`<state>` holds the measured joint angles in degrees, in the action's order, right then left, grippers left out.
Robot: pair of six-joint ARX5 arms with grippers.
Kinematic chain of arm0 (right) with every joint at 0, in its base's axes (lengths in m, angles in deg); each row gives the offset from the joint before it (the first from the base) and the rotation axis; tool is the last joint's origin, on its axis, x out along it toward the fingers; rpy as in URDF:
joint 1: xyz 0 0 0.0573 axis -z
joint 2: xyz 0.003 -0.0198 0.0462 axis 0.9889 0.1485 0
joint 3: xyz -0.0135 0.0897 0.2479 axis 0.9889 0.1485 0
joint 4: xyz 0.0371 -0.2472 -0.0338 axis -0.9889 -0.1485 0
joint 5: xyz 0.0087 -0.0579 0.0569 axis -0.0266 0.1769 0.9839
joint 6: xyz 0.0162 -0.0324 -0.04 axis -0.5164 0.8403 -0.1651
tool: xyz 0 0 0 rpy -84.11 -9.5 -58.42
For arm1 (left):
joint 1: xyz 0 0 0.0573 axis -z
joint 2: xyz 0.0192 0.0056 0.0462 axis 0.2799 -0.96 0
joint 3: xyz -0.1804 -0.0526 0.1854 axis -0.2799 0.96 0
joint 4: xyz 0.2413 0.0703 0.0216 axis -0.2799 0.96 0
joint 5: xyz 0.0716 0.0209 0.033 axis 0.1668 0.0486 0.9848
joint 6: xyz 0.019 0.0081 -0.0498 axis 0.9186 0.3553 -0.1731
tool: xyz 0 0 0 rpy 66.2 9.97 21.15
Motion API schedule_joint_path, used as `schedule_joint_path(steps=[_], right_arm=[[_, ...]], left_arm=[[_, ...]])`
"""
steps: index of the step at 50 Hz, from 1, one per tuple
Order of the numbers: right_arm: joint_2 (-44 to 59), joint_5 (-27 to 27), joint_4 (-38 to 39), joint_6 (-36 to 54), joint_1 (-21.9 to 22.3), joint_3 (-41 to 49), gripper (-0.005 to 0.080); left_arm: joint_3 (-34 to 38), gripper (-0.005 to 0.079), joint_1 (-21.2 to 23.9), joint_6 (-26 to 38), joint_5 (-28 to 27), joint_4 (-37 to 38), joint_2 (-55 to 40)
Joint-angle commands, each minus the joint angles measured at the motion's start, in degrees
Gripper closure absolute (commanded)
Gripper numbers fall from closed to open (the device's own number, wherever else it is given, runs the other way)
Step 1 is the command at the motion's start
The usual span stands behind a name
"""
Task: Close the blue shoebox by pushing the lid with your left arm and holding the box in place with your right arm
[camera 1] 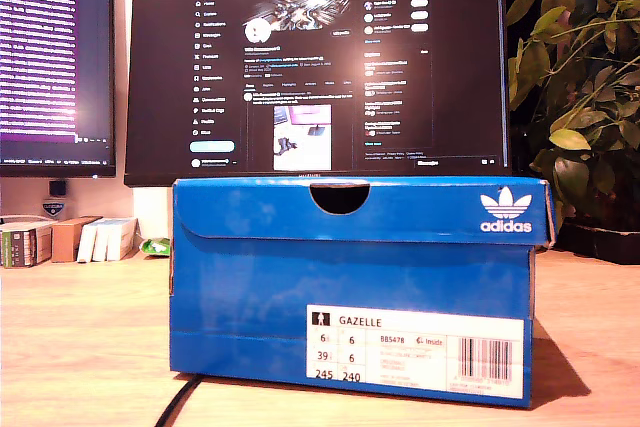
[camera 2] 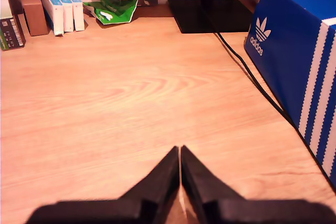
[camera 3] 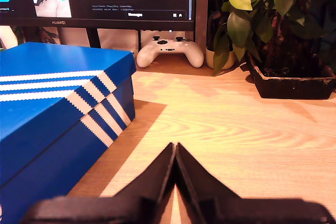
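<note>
Blue shoebox (camera 1: pixel 350 297) is sitting mid-table (camera 1: pixel 80 327) in the exterior view, lid down. My first gripper (camera 2: pixel 180 153) and second gripper (camera 3: pixel 175 149) are flanking it, jaws clenched, gripping nothing.

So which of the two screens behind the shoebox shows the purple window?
The smaller monitor at the exterior view's left edge, only partly in frame. The big monitor directly behind the blue shoebox shows a dark webpage instead.

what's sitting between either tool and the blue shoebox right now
Nothing visible. Bare wooden desk separates my first tool from the shoebox, and my second tool likewise. A black cable runs alongside the box, off the path.
</note>
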<state>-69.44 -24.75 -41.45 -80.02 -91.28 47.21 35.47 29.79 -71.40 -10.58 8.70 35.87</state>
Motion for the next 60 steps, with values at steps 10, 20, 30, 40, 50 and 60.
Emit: schedule_joint_path(steps=[10,20,30,40,50,60], right_arm=[[-0.37,0.15,0.48,-0.07,2.69,1.01,0.0764],[-0.37,0.11,0.5,-0.09,7.28,1.01,0.0764],[-0.37,0.11,0.5,-0.09,11.8,1.01,0.0764],[-0.37,-0.04,0.46,-0.07,13.0,1.01,0.0764],[-0.37,-0.02,0.46,-0.07,12.98,1.01,0.0764],[-0.37,-0.02,0.46,-0.09,12.98,1.01,0.0764]], left_arm=[[1.77,0.0761,-1.9,-0.13,-0.22,1.73,6.64],[1.77,0.0761,-6.29,0.02,-0.17,1.51,9.44],[1.77,0.0761,-9.33,0.02,-0.04,1.7,9.44],[1.77,0.0761,-10.29,0.02,0.0,1.7,9.44],[1.77,0.0761,-10.29,0.02,0.0,1.7,9.44],[1.77,0.0761,-10.29,0.02,0.0,1.7,9.44]])
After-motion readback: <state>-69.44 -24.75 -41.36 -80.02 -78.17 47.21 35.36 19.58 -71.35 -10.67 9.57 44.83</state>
